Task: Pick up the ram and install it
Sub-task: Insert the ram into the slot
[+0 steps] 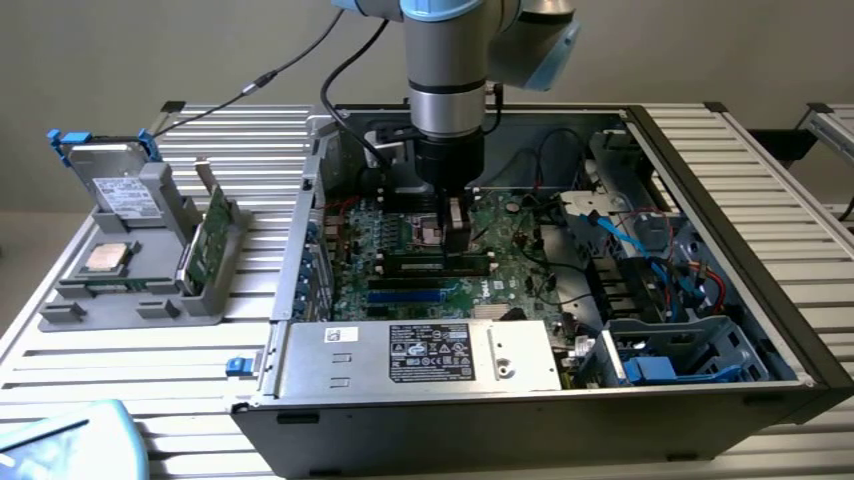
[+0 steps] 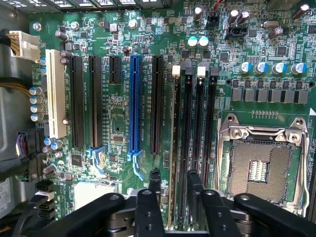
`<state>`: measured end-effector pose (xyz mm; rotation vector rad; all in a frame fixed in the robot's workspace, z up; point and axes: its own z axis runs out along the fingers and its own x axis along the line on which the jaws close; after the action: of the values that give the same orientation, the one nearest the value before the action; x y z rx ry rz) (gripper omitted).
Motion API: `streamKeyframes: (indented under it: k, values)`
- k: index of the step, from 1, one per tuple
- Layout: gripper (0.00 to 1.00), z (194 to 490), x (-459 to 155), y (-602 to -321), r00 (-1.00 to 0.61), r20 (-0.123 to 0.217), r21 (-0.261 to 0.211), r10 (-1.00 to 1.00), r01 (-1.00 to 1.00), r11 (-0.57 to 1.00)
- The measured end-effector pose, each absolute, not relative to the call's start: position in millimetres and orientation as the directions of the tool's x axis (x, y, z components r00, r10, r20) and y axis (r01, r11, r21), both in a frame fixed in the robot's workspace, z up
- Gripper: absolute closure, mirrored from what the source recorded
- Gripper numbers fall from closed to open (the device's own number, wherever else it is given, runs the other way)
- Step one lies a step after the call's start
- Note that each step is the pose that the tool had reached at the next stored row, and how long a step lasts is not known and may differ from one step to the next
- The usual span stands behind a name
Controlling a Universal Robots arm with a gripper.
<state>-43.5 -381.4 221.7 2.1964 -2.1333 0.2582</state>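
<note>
The ram [image 2: 176, 148] stands edge-on in a memory slot of the green motherboard [image 2: 118, 128], beside the empty black memory slots [image 2: 197, 138]. My gripper [image 2: 174, 180] is open, one black finger on each side of the stick with a gap to it. In the exterior view the gripper [image 1: 458, 240] points straight down into the open computer case [image 1: 747, 240], its tips on either side of the ram [image 1: 430, 263] standing near the board's middle.
The open CPU socket [image 2: 261, 168] lies next to the memory slots. A blue expansion slot [image 2: 136, 103] and several black ones lie on the other side. A power supply [image 1: 414, 355] fills the case front. A grey holder [image 1: 134, 290] with a green card [image 1: 211, 240] stands at the exterior view's left.
</note>
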Motion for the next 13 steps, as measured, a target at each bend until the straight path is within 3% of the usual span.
streamKeyframes:
  k: [4, 13]
  values:
    - [0.49, 224.2, -45.2, -381.4, 0.023, 0.168, -0.068, -0.986, -0.997, -0.035]
    - [0.49, 245.3, -58.8, -381.6, 0.023, 0.16, -0.065, -0.987, -0.997, -0.034]
